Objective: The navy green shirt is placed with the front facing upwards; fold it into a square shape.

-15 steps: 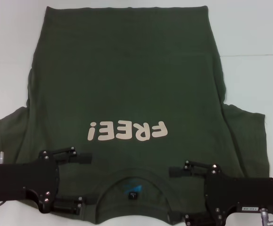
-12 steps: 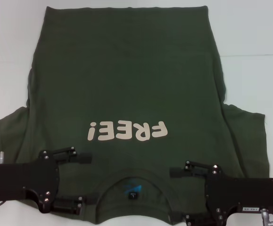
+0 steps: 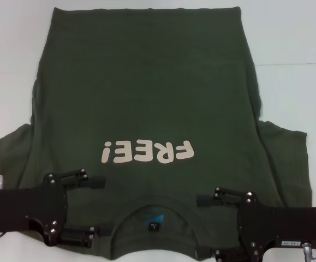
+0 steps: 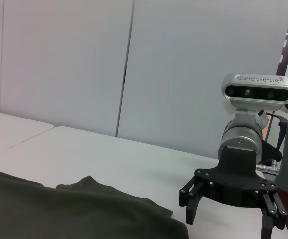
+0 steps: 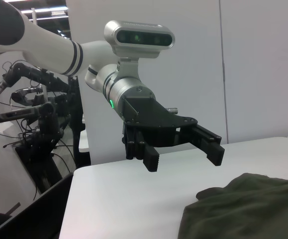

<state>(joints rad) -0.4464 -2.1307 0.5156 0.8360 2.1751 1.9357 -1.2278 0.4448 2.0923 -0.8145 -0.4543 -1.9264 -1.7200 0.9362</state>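
Shirt (image 3: 147,98) lies flat on the white counter (image 3: 288,43), front up, with the cream "FREE!" lettering (image 3: 147,151) and the collar (image 3: 153,215) on the side near the robot. Its sleeves spread out to both sides. Left claw (image 3: 95,210) is above the shoulder part beside the collar, fingers spread apart, grasping nothing. Right claw (image 3: 204,226) is above the other shoulder, also released, its fingers wide.
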